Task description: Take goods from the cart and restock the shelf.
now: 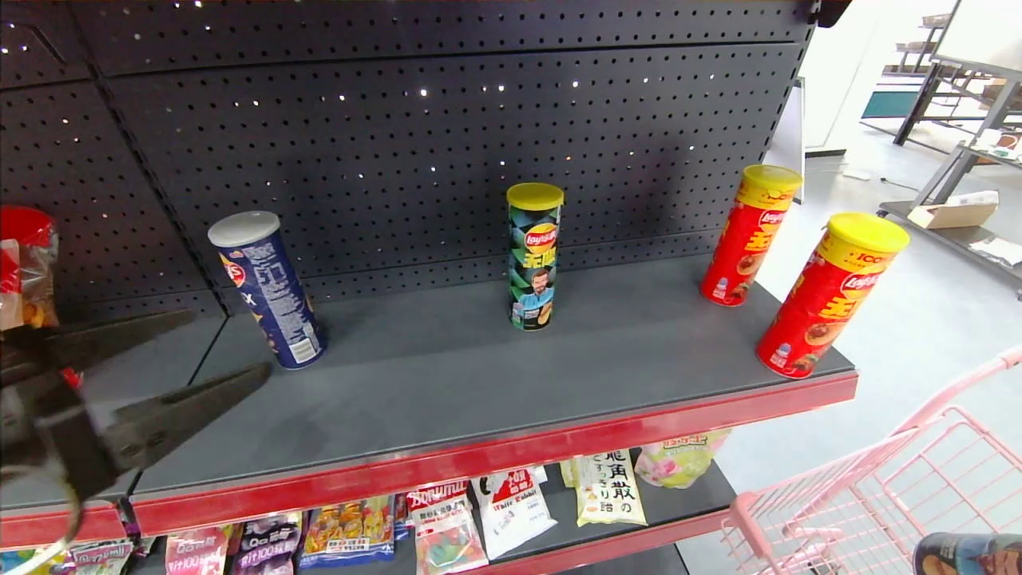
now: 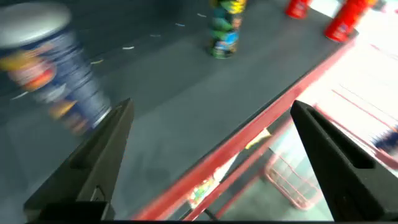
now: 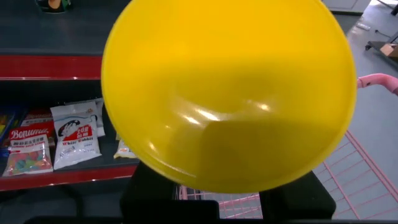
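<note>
On the grey upper shelf (image 1: 447,375) a blue can (image 1: 267,291) with a white lid leans at the left. A green can (image 1: 535,255) stands in the middle and two red cans (image 1: 750,235) (image 1: 830,295) stand at the right end. My left gripper (image 1: 230,343) hovers open over the shelf's left front, just short of the blue can (image 2: 50,74), with nothing between its fingers (image 2: 106,155). In the right wrist view a yellow-lidded can (image 3: 230,93) sits right in front of the camera, and my right gripper is shut on it.
The pink wire cart (image 1: 878,479) stands at the lower right, with a dark printed can (image 1: 966,555) at its near corner. The lower shelf holds several snack bags (image 1: 511,503). The red shelf lip (image 1: 495,455) runs along the front. A black pegboard (image 1: 447,144) backs the shelf.
</note>
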Available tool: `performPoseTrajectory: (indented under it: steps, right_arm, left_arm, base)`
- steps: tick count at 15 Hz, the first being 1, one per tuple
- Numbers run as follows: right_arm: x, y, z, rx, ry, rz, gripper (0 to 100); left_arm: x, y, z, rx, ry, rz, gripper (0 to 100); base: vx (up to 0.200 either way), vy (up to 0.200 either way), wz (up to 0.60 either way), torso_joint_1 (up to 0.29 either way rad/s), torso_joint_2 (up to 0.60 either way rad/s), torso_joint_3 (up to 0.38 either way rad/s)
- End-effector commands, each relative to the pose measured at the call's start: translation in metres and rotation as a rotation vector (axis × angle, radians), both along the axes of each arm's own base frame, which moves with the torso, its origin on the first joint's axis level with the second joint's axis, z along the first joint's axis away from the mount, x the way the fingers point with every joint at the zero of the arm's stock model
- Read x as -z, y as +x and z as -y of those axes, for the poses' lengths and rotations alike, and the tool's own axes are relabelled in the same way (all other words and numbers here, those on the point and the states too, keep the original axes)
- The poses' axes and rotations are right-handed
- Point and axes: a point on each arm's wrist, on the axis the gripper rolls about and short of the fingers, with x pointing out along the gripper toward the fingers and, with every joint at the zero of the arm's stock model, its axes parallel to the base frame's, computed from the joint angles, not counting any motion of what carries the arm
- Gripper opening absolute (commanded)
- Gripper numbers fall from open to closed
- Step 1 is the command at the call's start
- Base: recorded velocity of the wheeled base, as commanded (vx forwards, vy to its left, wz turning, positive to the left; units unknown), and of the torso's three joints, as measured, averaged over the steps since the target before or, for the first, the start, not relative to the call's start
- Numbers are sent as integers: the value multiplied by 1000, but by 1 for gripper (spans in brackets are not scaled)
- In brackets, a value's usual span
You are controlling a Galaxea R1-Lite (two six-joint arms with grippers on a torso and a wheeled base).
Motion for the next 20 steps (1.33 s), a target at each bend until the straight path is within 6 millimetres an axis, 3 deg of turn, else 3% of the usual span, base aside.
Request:
performPoseTrajectory:
  steps: [1,3,7,11,17,20]
  right_arm:
    - [0,0,0,1,3,-1,0]
    - [1,0,0,4,4,-1,0]
    - [1,1,0,7,2,-9,0]
    - [0,0,0,23,4,0,0]
    - [-3,-1,0,35,3,16,0]
    - [-3,-2,0,36,3,17,0]
  left_arm:
    - [33,105,62,256,35,-105,100]
    - [27,137,87,297,32,-74,100]
    - [37,166,128,377,48,-58,100]
    - [53,191,138,360,74,11,100]
    - [43,212,147,304,66,78,100]
    - [49,223,152,275,59,127,100]
  base:
    - [0,0,0,0,0,0]
    - [0,0,0,0,0,0]
    - [0,0,0,0,0,0]
    - [0,0,0,0,0,0]
    - [0,0,0,0,0,0]
    - [0,0,0,0,0,0]
